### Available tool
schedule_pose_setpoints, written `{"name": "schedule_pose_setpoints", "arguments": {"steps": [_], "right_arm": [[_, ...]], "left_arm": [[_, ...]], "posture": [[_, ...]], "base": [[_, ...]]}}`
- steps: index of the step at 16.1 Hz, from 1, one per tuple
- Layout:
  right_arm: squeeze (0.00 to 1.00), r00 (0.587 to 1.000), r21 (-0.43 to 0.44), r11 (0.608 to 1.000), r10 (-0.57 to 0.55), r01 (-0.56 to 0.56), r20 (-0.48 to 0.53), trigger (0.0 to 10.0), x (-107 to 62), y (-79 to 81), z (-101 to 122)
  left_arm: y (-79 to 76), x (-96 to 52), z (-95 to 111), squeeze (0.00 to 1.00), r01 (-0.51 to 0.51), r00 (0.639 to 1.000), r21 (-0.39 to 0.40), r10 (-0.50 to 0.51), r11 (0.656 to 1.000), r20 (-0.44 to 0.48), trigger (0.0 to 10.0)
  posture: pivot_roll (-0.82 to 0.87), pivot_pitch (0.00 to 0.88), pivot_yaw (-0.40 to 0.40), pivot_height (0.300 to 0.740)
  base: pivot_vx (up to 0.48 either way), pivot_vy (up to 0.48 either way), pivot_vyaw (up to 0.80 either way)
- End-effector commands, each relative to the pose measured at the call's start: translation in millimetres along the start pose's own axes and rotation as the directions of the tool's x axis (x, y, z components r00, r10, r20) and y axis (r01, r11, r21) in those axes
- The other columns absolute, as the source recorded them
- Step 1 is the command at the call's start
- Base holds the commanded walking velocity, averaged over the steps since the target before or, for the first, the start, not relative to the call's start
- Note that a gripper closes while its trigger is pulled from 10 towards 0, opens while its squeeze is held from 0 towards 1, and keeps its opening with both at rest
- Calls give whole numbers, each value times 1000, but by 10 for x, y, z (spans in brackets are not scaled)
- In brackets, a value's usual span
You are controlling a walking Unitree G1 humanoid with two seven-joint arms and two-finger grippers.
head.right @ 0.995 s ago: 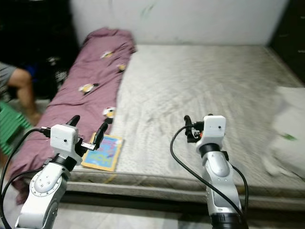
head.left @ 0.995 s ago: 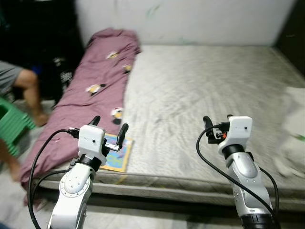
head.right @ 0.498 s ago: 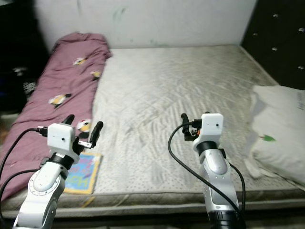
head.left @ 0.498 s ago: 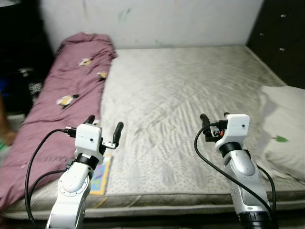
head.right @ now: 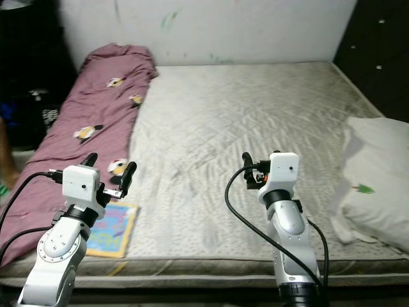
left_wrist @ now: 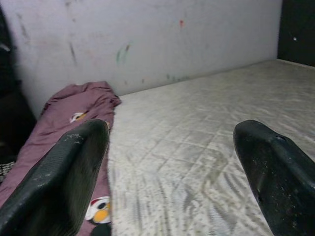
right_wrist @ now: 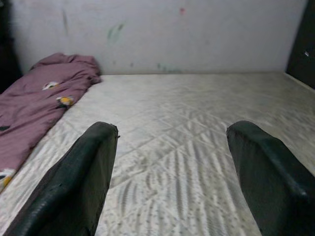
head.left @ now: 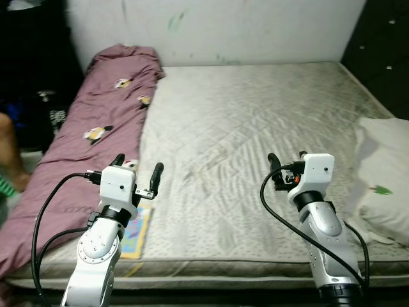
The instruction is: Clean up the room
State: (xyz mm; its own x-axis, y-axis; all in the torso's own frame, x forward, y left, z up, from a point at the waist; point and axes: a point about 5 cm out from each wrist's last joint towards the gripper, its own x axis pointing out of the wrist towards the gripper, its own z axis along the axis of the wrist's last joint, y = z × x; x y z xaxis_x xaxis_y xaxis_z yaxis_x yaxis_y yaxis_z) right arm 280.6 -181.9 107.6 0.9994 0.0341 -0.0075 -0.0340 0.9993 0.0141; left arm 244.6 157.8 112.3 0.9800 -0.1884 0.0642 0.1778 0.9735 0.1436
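A bare grey quilted mattress (head.left: 255,109) lies before me. A purple blanket (head.left: 96,134) with penguin prints runs in a heap along its left side. At the near left corner, a colourful book (head.right: 114,227) lies flat on the mattress. A white pillow (head.left: 386,173) rests on the right edge. My left gripper (head.left: 138,164) is open and empty, held over the near left corner just above the book. My right gripper (head.left: 285,157) is open and empty too, above the near middle of the mattress. Both wrist views look across the mattress (right_wrist: 197,98) towards the wall.
A white wall (head.left: 255,25) with small marks stands behind the bed. A dark cabinet (head.left: 386,38) rises at the far right. A person's leg (head.left: 7,150) shows at the left edge beside dark clutter. The mattress's near edge runs just below my arms.
The camera swung right, then slightly back left; the pillow and cabinet came into view, the green stool slid out. Both grippers stay open in the same pose.
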Motion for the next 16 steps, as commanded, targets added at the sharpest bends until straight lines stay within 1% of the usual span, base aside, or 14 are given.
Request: {"name": "schedule_pose_setpoints", "arguments": {"steps": [1, 9, 12, 16], "right_arm": [[0, 999, 28, 999, -25, 25, 21, 10000, -1, -33, 39], [0, 1000, 20, 1000, -18, 18, 18, 10000, 8, -14, 35], [0, 1000, -9, 1000, -2, 3, 22, 10000, 16, 5, 41], [0, 1000, -17, 1000, -1, 1, 22, 10000, 11, 7, 41]], "left_arm": [[7, 13, 15, 0, -3, 1000, 13, 3, 1000, 6, 10000], [9, 30, 14, 0, -5, 1000, 8, 5, 1000, 5, 10000], [7, 31, 15, 0, -6, 1000, 8, 6, 1000, 6, 10000], [-3, 29, 15, 0, -1, 1000, 4, 1, 1000, 5, 10000]], "posture": [[-41, 0, 30, 740], [-40, 0, 32, 740], [-40, 0, 31, 740], [-42, 0, 31, 740]], "base": [[0, -304, 0], [0, -307, 0], [0, -307, 0], [0, -308, 519]]}}
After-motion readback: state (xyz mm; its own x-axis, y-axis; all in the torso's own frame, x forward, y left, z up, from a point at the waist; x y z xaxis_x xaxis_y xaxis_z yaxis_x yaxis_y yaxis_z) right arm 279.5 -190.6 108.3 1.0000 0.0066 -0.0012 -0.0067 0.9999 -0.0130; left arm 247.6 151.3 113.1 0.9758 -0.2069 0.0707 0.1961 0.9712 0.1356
